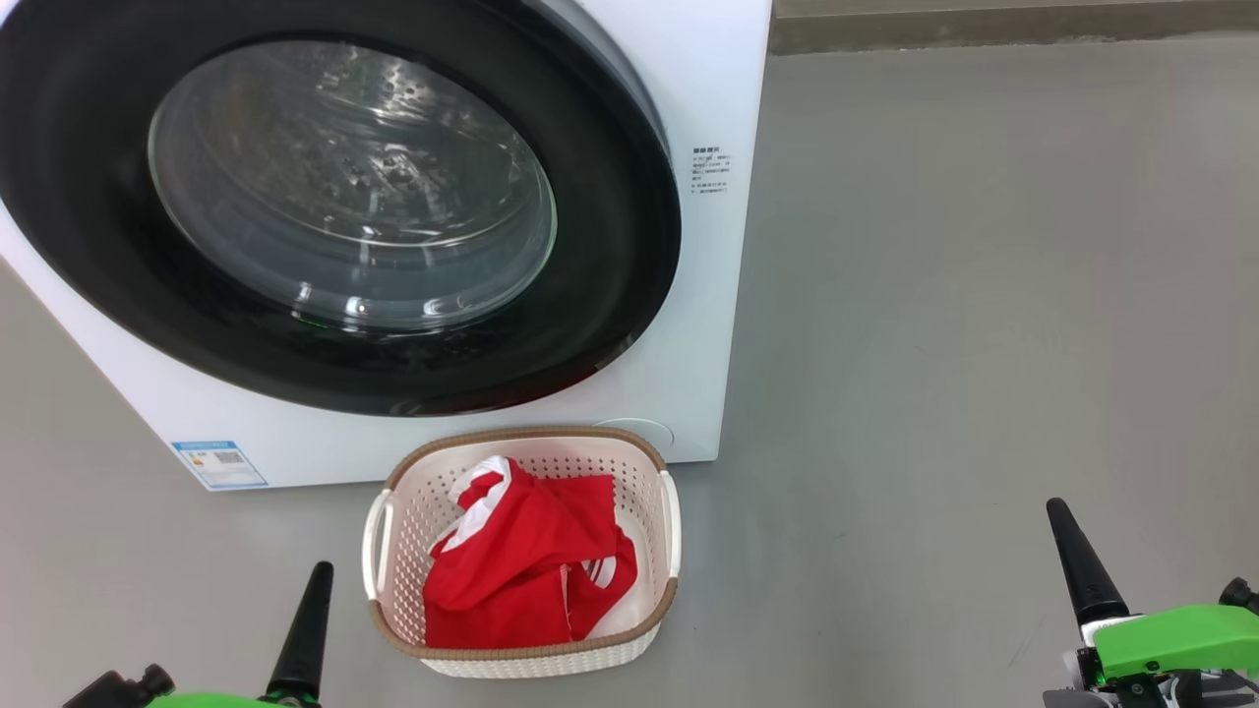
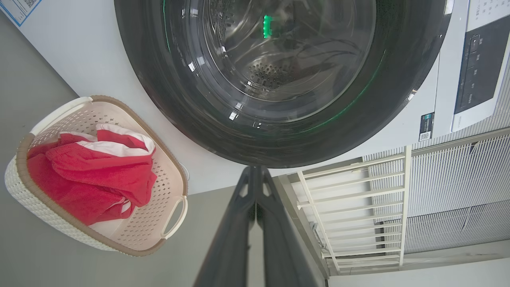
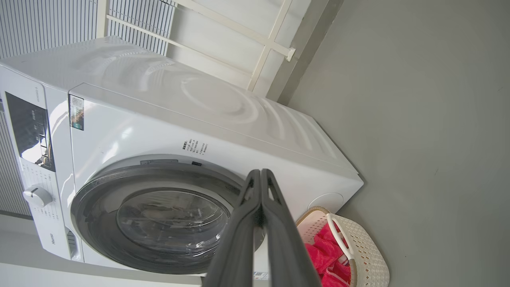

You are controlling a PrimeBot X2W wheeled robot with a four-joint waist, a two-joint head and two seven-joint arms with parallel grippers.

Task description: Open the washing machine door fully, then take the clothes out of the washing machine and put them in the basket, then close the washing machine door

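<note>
The white washing machine [image 1: 708, 324] fills the upper left of the head view, and its round black-rimmed door [image 1: 610, 236] lies shut against the front. On the floor in front stands the cream basket [image 1: 536, 664] with red, white-trimmed clothes [image 1: 521, 570] inside it. My left gripper [image 1: 313, 590] rests low at the basket's left, shut and holding nothing. Far off to the basket's right, my right gripper [image 1: 1067, 536] is shut and empty too. The left wrist view shows the door [image 2: 179, 99], the basket [image 2: 175, 199] and my closed fingers [image 2: 255, 175]. In the right wrist view my fingers [image 3: 259, 177] point at the machine [image 3: 223, 131].
Grey floor [image 1: 984, 295] stretches to the right of the machine. A white railing and slatted wall [image 2: 358, 207] stand behind the machine. The control panel [image 3: 30, 131] and a dial [image 3: 36, 196] are on the machine's top front.
</note>
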